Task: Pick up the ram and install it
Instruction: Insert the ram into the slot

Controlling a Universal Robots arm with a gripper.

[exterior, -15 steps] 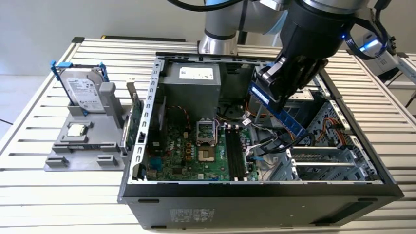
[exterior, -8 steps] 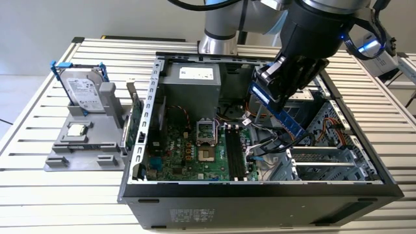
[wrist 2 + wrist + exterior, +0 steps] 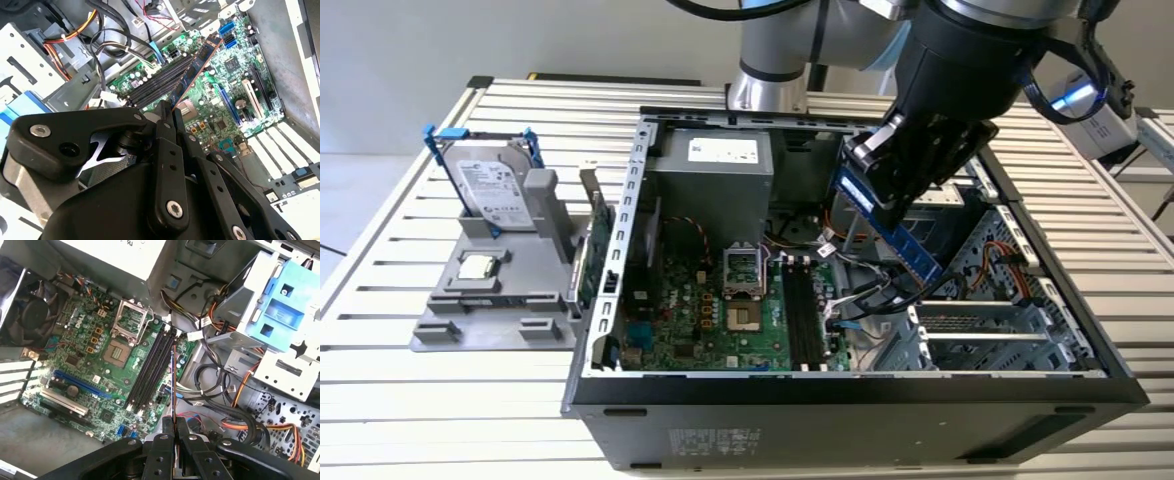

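Fingers (image 3: 162,460) are clenched on the ram (image 3: 174,385). They pinch the stick near its middle so both ends jut out past the fingers, and it appears edge-on in the first wrist view. The pick-up half of the task is therefore done, but the install half is not.

The arm (image 3: 961,60) reaches down from above the slots into the open computer case (image 3: 854,420). Its wrist points straight down, though the ram looks slanted in the exterior view. In the exterior view the ram is raised above the slots, to that view's right of them, and not touching them. The motherboard (image 3: 707,320) lies flat around the slots, on the case's floor. The black slots (image 3: 801,320) look unfilled, with no stick in any of them.

In the second wrist view the ram's long edge runs roughly along the slots' direction. I judge the work to be at the approach stage: the ram is carried and roughly aimed, but not yet seated.
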